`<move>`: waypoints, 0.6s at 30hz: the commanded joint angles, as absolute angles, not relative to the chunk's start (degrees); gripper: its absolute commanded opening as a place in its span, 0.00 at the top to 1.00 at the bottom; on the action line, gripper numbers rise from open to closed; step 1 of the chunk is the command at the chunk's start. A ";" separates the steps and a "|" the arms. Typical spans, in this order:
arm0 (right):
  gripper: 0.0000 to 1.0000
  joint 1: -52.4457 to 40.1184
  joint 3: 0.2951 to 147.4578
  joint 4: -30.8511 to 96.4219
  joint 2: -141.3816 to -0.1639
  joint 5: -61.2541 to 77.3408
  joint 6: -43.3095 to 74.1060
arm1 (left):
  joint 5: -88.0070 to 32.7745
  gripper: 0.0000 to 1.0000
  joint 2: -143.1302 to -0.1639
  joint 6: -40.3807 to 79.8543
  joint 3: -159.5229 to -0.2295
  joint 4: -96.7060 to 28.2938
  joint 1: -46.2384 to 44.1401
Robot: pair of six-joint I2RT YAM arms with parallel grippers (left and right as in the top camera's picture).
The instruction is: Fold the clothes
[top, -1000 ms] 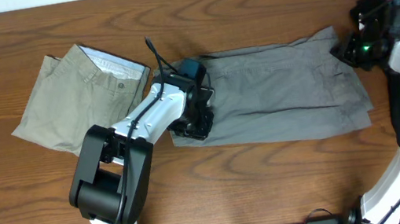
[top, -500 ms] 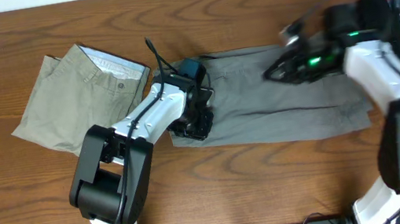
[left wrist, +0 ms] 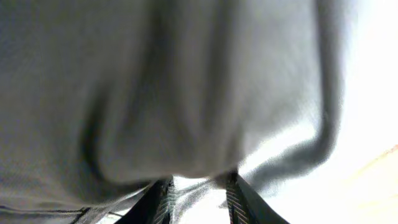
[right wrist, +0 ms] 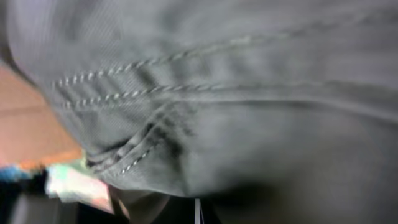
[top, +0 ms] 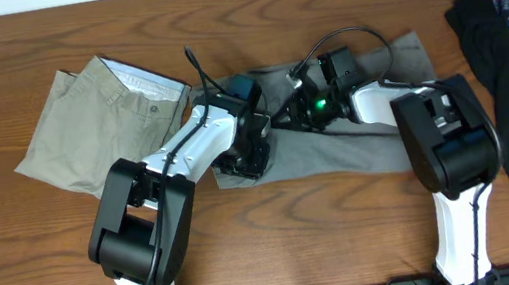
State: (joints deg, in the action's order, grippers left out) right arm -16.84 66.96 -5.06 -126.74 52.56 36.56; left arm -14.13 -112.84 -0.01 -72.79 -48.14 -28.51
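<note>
Wood-grain bench (top: 28,247) under everything; grey shorts (top: 327,157) mid-bench, right half spread out under right arm, left end effector (top: 242,159) pinched narrow on their left edge; right end effector (top: 284,120) just beside, clamped on grey cloth; khaki shorts (top: 95,121) left of both.

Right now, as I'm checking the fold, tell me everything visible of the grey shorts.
The mid-grey woven cloth shorts lie flattened across the middle of the brown wooden table, creased, with pale double-stitched seams. The left fingers grip the left edge; the white right arm reaches over the middle, cloth filling its wrist view.
</note>
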 commanded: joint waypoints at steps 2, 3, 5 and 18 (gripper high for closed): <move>0.95 -14.24 66.89 -12.43 -132.79 39.22 52.27 | -10.87 0.69 -116.25 0.21 -71.18 -50.63 -28.05; 0.95 -13.47 66.89 -14.59 -133.10 38.70 52.23 | -10.87 0.69 -116.25 0.21 -71.16 -50.92 -28.05; 0.94 -11.38 66.92 -18.59 -133.10 38.39 52.03 | -10.85 0.69 -116.25 0.21 -71.16 -51.22 -28.05; 0.98 12.03 67.33 -27.42 -132.84 54.78 46.46 | -10.83 0.69 -116.25 -0.43 -71.18 -51.20 -28.05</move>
State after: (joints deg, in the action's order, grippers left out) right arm 7.18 67.22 -28.12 -131.13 50.92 49.82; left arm -13.74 -112.99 -0.05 -72.90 -50.09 -28.51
